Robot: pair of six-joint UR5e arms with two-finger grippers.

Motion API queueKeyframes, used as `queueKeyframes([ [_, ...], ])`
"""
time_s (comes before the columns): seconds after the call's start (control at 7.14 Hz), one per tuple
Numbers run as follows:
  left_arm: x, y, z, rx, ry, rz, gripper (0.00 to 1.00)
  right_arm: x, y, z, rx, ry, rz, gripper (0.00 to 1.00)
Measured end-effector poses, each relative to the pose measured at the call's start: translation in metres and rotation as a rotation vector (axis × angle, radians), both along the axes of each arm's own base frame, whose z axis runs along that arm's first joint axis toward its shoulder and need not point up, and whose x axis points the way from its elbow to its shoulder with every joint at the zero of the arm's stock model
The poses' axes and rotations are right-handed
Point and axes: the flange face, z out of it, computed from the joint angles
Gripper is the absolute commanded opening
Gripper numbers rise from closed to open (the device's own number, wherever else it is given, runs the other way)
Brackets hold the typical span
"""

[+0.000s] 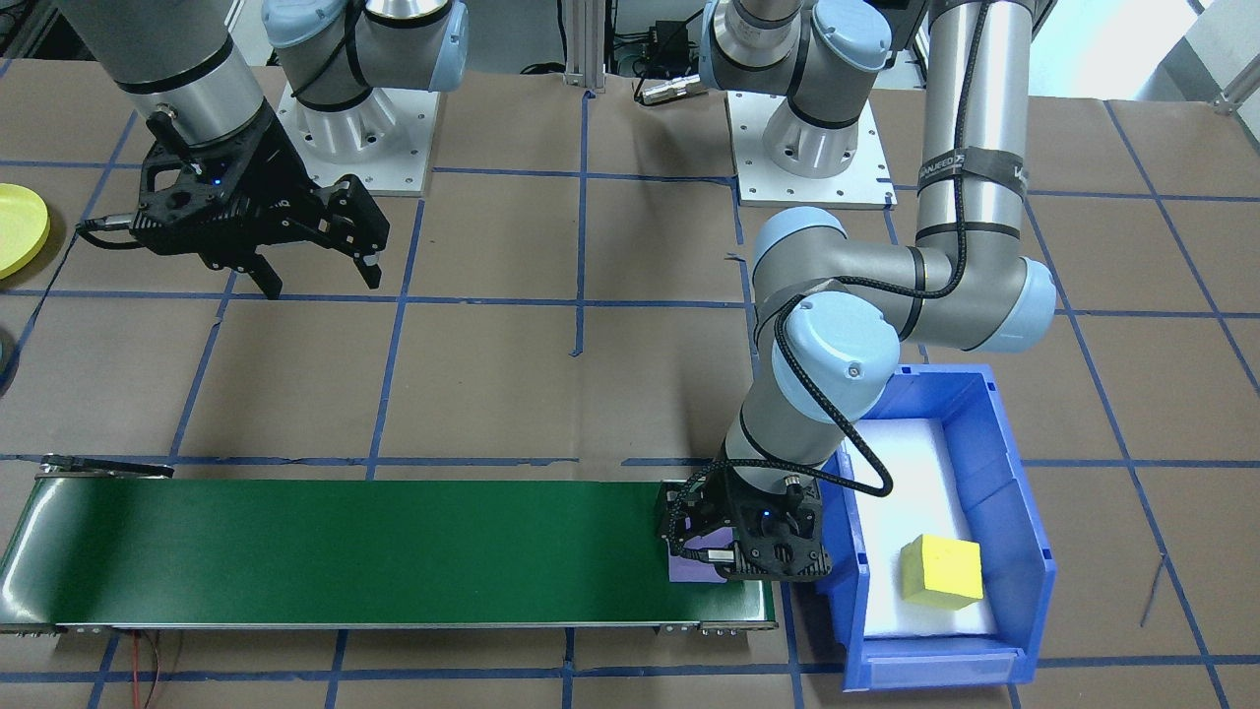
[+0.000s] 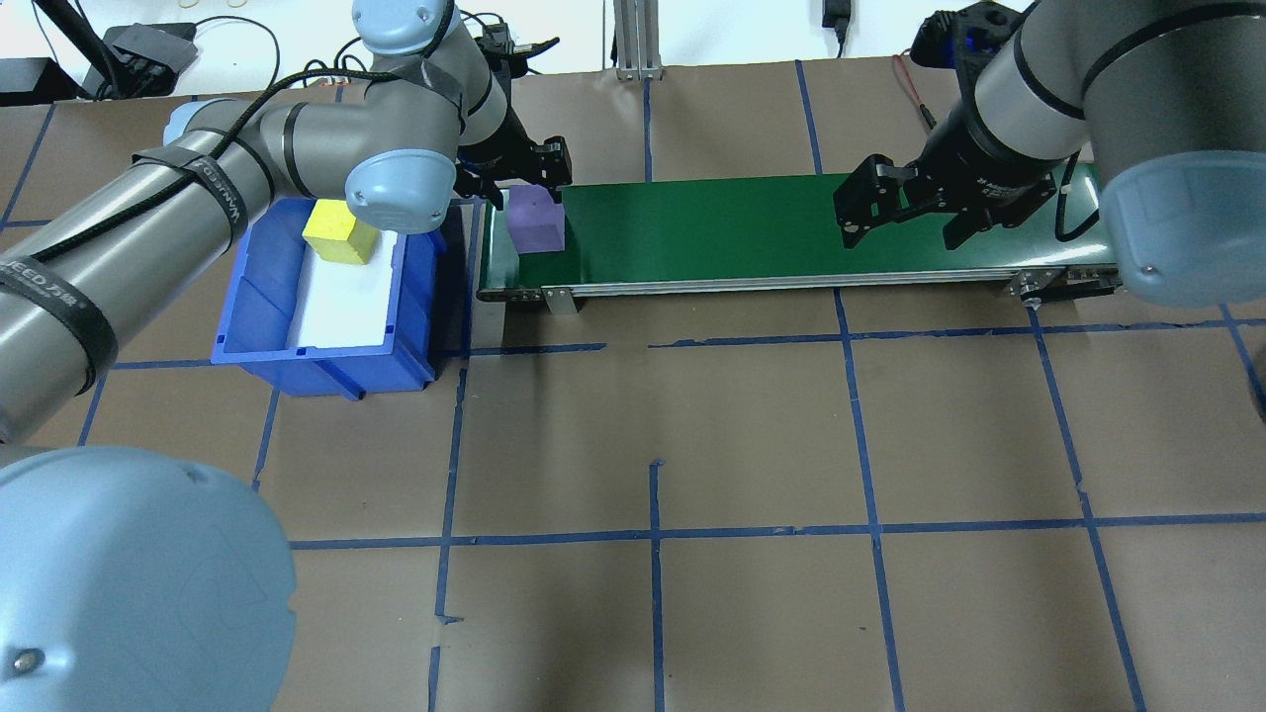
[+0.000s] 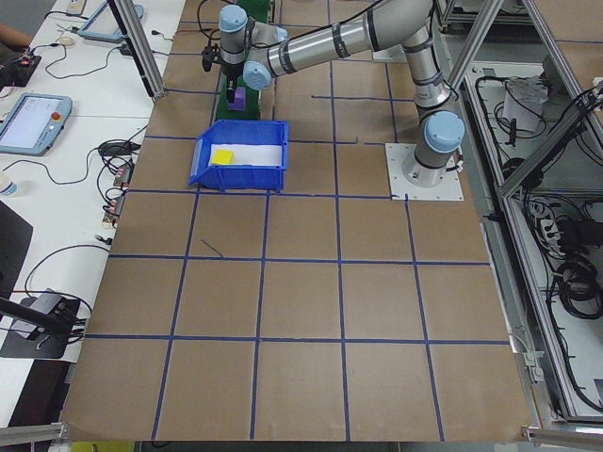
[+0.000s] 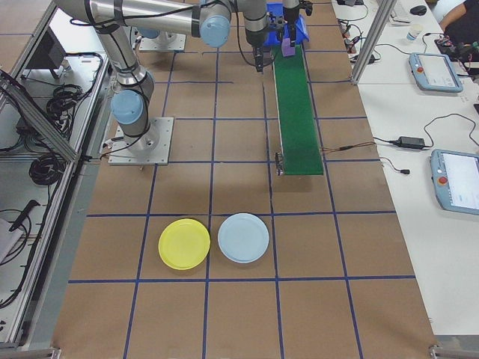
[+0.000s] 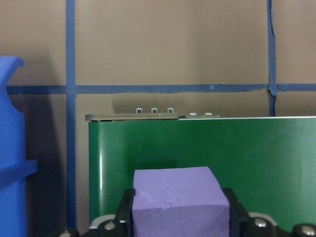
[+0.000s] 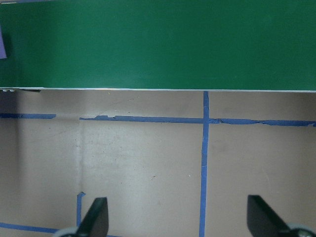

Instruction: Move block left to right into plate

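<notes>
In the front-facing view the left gripper (image 1: 733, 551) stands at the belt's (image 1: 374, 551) 3 o'clock end, down over the purple block (image 1: 694, 569), next to the blue bin (image 1: 1014, 512) holding a yellow cube (image 1: 943, 571); this looks like the block being set on the belt for carriage toward the right arm. The right gripper (image 1: 320, 276) hangs spread and empty toward 10 o'clock, well apart from the belt, and the yellow plate (image 1: 20, 228) peeks in at 9 o'clock. From overhead, the block (image 2: 535, 220) sits on the belt's 9 o'clock end with the left gripper (image 2: 514, 183) just behind it, while the right gripper (image 2: 905, 222) waits over the 3 o'clock end, probably to receive. The right side view shows the plate (image 4: 184, 244) beside a pale blue plate (image 4: 243, 238) at 6 o'clock, beyond the belt's end. The left wrist view shows the fingers (image 5: 124, 207) flanking the block (image 5: 180, 200) closely, seemingly clamped on it. The right wrist view shows fingers (image 6: 96, 217) wide apart over brown paper (image 6: 148, 168) gridded with blue tape. Benches with cables and tablets border the table.
</notes>
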Motion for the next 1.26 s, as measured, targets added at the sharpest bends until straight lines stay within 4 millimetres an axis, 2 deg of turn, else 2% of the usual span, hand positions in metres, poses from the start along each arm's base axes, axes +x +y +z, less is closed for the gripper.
queueKeyframes([
  [0.14, -0.002, 0.005, 0.009, -0.007, 0.004, -0.003, 1.0, 0.0, 0.0, 0.0, 0.0, 0.0, 0.0, 1.0],
  [0.42, 0.005, 0.017, 0.056, -0.047, 0.004, -0.004, 1.0, 0.0, 0.0, 0.0, 0.0, 0.0, 0.0, 1.0],
  [0.56, 0.028, 0.017, 0.073, -0.048, -0.01, 0.0, 1.0, 0.0, 0.0, 0.0, 0.0, 0.0, 0.001, 1.0],
  [0.7, 0.066, 0.011, 0.076, -0.042, -0.044, 0.001, 1.0, 0.0, 0.0, 0.0, 0.0, 0.0, 0.0, 1.0],
  [0.98, 0.151, -0.002, 0.066, -0.015, -0.135, -0.061, 1.0, 0.0, 0.0, 0.0, 0.0, 0.0, 0.0, 1.0],
  [1.12, 0.181, -0.008, 0.054, 0.005, -0.156, -0.102, 1.0, 0.0, 0.0, -0.001, 0.001, 0.0, 0.0, 1.0],
  [1.26, 0.199, -0.014, 0.037, 0.029, -0.168, -0.14, 1.0, 0.0, 0.0, -0.001, 0.002, 0.0, 0.0, 1.0],
])
